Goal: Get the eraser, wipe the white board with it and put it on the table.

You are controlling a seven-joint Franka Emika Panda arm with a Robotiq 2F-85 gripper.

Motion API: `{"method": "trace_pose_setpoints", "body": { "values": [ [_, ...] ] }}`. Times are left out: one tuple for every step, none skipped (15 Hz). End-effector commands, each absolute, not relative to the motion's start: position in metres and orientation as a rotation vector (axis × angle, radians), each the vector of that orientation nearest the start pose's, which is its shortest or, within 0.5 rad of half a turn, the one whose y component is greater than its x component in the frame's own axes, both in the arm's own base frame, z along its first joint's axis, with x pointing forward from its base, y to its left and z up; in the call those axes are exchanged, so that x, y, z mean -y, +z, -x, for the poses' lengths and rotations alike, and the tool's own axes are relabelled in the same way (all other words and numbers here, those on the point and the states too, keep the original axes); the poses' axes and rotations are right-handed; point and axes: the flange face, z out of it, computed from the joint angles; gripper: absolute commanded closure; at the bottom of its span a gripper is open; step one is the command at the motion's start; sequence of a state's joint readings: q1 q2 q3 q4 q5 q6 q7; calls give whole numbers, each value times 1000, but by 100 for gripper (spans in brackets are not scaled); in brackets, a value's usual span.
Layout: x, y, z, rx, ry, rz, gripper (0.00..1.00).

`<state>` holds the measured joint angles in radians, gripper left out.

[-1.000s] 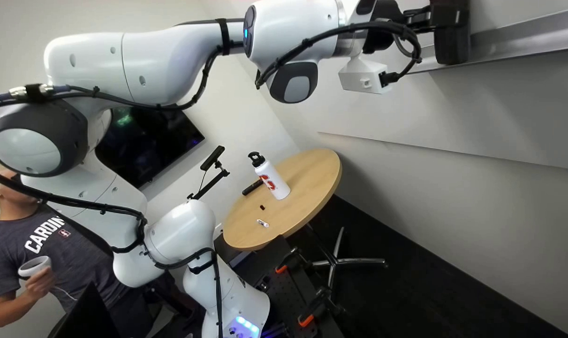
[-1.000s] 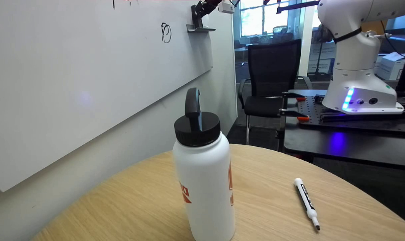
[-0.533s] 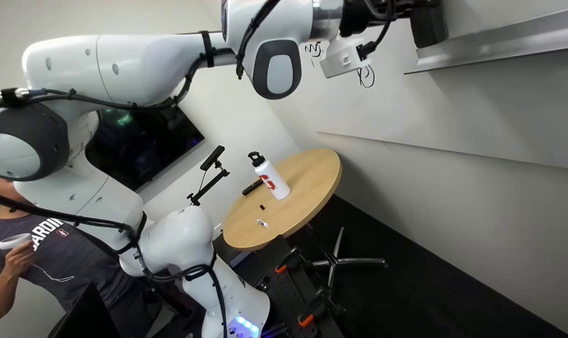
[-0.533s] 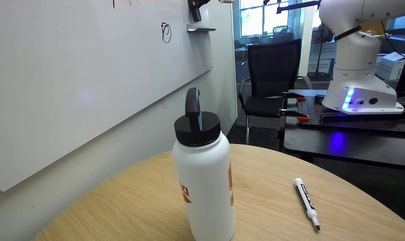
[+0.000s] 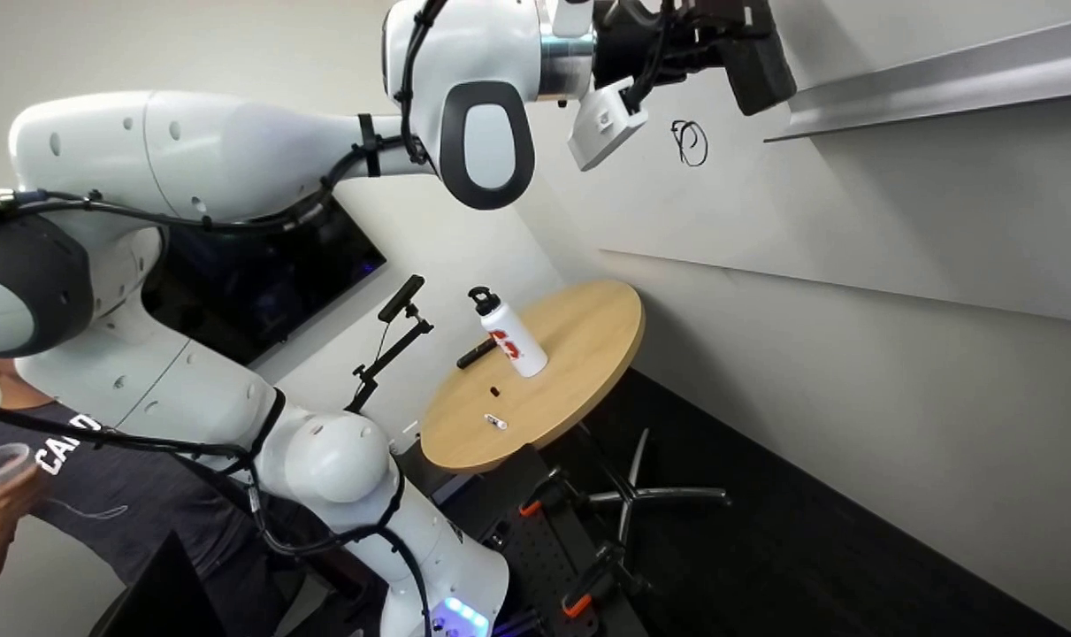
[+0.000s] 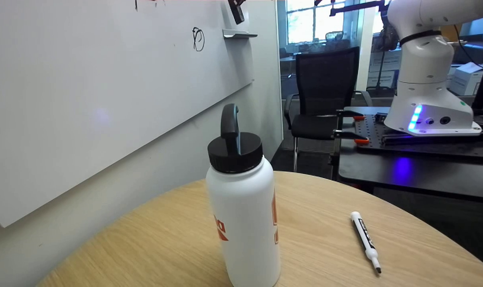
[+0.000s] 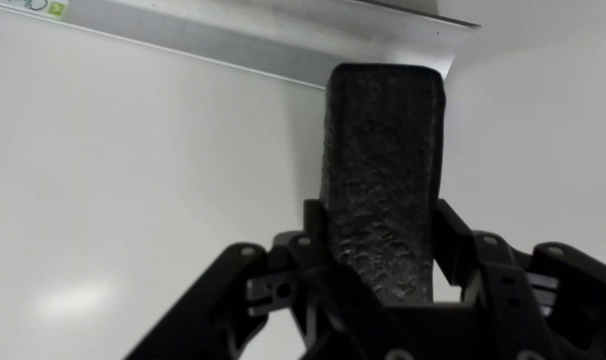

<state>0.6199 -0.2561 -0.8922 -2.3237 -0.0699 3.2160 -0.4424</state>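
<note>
Wrist view, left to right: white board [image 7: 132, 175], no scribble on the stretch shown; steering by this alone, I could wipe off target. Next, the eraser [image 7: 385, 140], its far end overlapping the tray [image 7: 272, 35] in my line of sight; a low swing might clip that edge and twist my load. In an exterior view, left to right: marker [image 5: 495, 421] and bottle [image 5: 517, 341] on the desk [image 5: 588, 345], so a hasty set-down later could topple the bottle; then a pen loop [image 5: 690, 143], unwiped; then the eraser, tilted, near the tray. State of the end effector [image 7: 380, 215]: fingers [image 7: 453, 240] spread only to the eraser's width, one each side, grasping it with a long end protruding. Wiping pressure could pivot it, I judge. Board contact: cannot tell.
</note>
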Motion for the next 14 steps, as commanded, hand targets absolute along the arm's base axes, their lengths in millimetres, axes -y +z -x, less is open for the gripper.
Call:
{"method": "trace_pose_setpoints", "body": {
  "values": [
    [167, 533, -507, 209, -1674, 2899, 46],
    [167, 531, -507, 208, -1670, 2902, 46],
    [169, 531, -507, 203, -1670, 2903, 46],
    [169, 531, -507, 204, -1669, 2903, 46],
    [168, 531, -507, 206, -1669, 2903, 46],
    [168, 531, -507, 207, -1669, 2902, 46],
    [168, 531, -507, 207, -1669, 2902, 71],
    [166, 530, -508, 255, -1682, 2918, 71],
    [162, 532, -510, 327, -1689, 2938, 71],
    [157, 536, -509, 395, -1696, 2946, 71],
    [150, 542, -507, 486, -1720, 2952, 71],
    [141, 550, -502, 572, -1752, 2941, 71],
    [134, 558, -498, 645, -1771, 2941, 71],
    [122, 570, -488, 739, -1805, 2918, 71]
  ]
}}
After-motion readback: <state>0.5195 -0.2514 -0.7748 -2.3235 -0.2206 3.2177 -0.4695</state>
